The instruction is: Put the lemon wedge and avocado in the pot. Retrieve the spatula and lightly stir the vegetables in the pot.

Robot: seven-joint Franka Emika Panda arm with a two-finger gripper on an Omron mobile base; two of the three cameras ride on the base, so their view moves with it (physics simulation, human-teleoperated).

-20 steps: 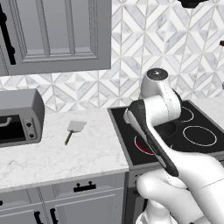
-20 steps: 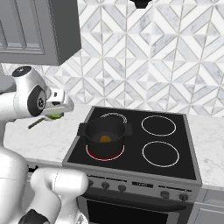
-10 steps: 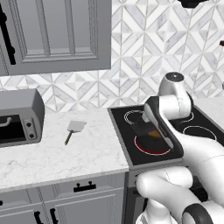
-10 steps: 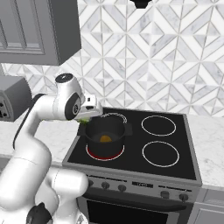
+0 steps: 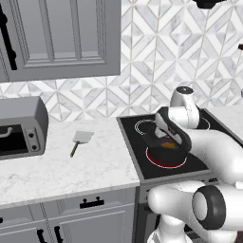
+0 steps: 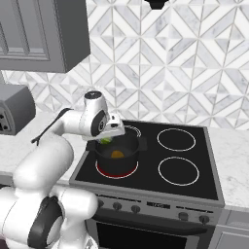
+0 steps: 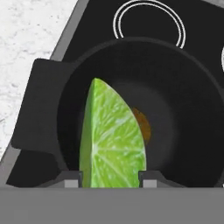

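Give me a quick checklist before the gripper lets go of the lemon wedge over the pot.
1. Lemon wedge held between the gripper fingertips: ok.
2. Wedge above the pot opening, inside the rim: ok.
3. Avocado already on the pot floor: ok.
4. Pot sitting on the front left burner: ok.
5. Height of the wedge above the pot floor: cannot tell.
6. Spatula lying free on the counter for the next step: ok.
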